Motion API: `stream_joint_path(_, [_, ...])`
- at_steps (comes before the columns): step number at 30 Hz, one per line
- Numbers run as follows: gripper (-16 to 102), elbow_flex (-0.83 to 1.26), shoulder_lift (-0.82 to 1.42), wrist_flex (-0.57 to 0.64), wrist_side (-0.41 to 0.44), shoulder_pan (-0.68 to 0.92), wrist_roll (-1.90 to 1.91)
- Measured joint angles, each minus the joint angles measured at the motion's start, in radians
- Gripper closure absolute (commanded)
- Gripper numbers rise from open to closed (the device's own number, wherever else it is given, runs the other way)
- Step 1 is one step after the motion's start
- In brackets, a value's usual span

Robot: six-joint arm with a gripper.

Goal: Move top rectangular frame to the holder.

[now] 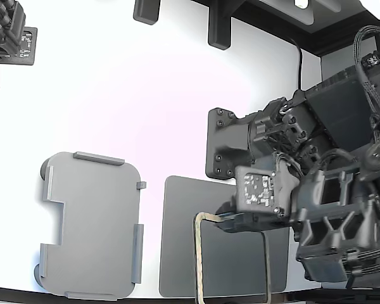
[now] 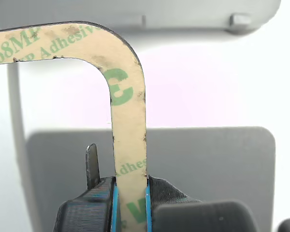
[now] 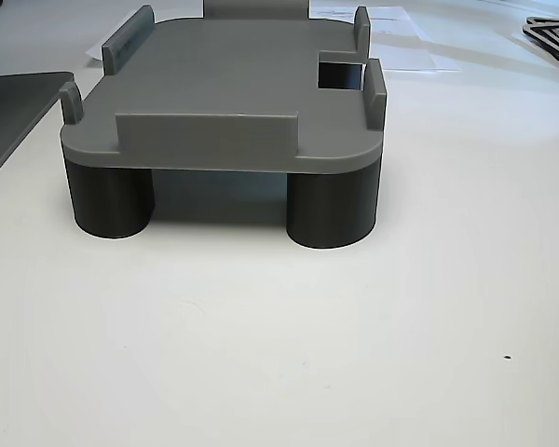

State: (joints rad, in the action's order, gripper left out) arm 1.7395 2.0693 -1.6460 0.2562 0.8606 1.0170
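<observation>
One white table [image 1: 145, 114], one dark grey mat [image 1: 228, 266], one light grey holder [image 1: 92, 225], one beige frame [image 1: 199, 253] and one working gripper [image 1: 240, 221] — that is the count, plus part of a second black arm [image 1: 6, 31] at the exterior view's top left corner.

The table is smooth, matte and bright, and black fixtures line its far edge in the exterior view. The mat is a flat, plain rectangle with rounded corners, lying just beside the holder on the exterior view's right. The holder is a flat tray with rounded corners, raised edge tabs and a stepped notch on one side. The other view shows it [image 3: 233, 93] standing on short dark cylindrical legs [image 3: 331, 209], so its deck sits above the table.

The frame is a thin tan strip bent into a rounded rectangular outline with a hollow middle. The wrist view shows it [image 2: 128, 125] mottled and printed with green lettering, its edges dark. It is lifted over the mat, well apart from the holder, and runs off the exterior view's lower edge.

The gripper [image 2: 130, 203] is black with blue-edged pads — its jaws are clamped together on one side of the frame.
</observation>
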Motion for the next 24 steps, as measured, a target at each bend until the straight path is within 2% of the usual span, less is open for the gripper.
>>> stream_joint_path(6, [96, -0.052, -0.166, 0.023, 0.143, -0.034, 0.353])
stream_joint_path(11, [96, -0.175, -0.368, 0.04, 0.186, -0.104, 0.615])
stream_joint_path(18, [96, -0.457, -0.67, 0.0, 0.124, -0.225, 0.939])
stream_joint_path(24, [96, -0.543, -0.718, 0.0, 0.031, -0.25, 1.134])
